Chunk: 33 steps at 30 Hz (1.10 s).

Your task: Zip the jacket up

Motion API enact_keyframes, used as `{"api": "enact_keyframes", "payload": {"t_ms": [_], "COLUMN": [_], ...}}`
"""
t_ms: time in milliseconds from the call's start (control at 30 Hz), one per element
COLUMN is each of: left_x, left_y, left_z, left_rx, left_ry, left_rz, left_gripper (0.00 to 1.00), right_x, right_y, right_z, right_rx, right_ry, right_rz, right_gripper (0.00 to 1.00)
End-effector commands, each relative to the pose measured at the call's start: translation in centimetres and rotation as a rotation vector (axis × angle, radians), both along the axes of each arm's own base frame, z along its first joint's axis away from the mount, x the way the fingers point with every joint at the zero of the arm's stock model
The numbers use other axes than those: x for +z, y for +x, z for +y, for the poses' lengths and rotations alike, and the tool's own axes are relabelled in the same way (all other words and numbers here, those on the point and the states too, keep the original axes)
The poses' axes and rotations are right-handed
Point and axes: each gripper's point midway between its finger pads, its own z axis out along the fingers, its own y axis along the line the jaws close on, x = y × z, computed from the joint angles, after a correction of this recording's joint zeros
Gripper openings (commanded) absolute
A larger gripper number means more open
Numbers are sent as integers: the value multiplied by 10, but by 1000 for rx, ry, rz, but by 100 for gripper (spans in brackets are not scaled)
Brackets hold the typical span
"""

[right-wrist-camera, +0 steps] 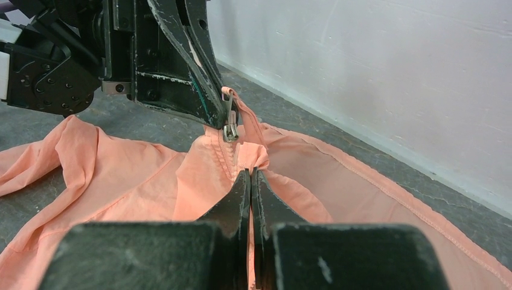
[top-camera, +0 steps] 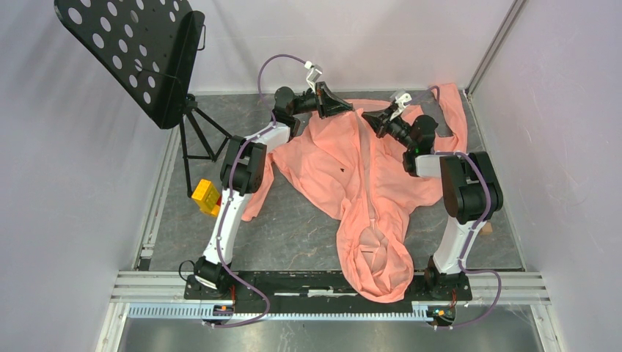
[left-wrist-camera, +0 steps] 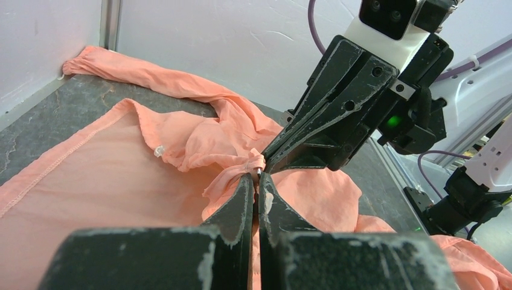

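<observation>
A black perforated music stand [top-camera: 132, 51] rises at the far left, and a small yellow block [top-camera: 206, 196] lies on the grey counter [top-camera: 293, 227] beside the left arm. The salmon-pink jacket [top-camera: 323, 165] is spread flat across the middle of the counter. Its hood [top-camera: 378, 264] points toward the near edge between the two arm bases and its hem lies toward the far wall. A small dark mark [top-camera: 342, 170] shows on its left panel. One sleeve [top-camera: 453, 110] trails into the far right corner.

The left gripper [top-camera: 350, 110] reaches in from the left at the hem end. Its jaws are pressed together on a bunched bit of fabric at the end of the zipper strip [right-wrist-camera: 226, 158], with the metal zipper pull [right-wrist-camera: 229, 128] hanging right at their tips. The right gripper [top-camera: 368, 119] faces it from the right, tip almost touching tip. Its jaws are likewise closed, pinching the jacket along the zipper strip just below the pull.
</observation>
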Motion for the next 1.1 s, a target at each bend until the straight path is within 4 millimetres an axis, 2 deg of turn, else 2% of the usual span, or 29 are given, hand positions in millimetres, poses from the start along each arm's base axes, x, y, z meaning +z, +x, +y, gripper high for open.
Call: {"api": "enact_keyframes", "payload": {"t_ms": [0,567,800,1067], "left_x": [17,13,15,11], "left_y": [-5,-9,0,3], "left_z": [0,-8,0,1], "left_rx": [-25,-45,-3,1], "left_ry": [-26,-8,-19,-8], "left_rz": [-53,-40,-34,-28], "left_gripper": [2,2,2,2], "right_x": [21,26,28,29], "right_y": [2,-3,-4,-6], "right_z": [-3,0,-2,-3], "right_rx": [-15,12,0,0], "right_ry": [13,26,25,31], "right_rz": [-65,-83,-91,-98], "right_gripper": [0,0,0,0]}}
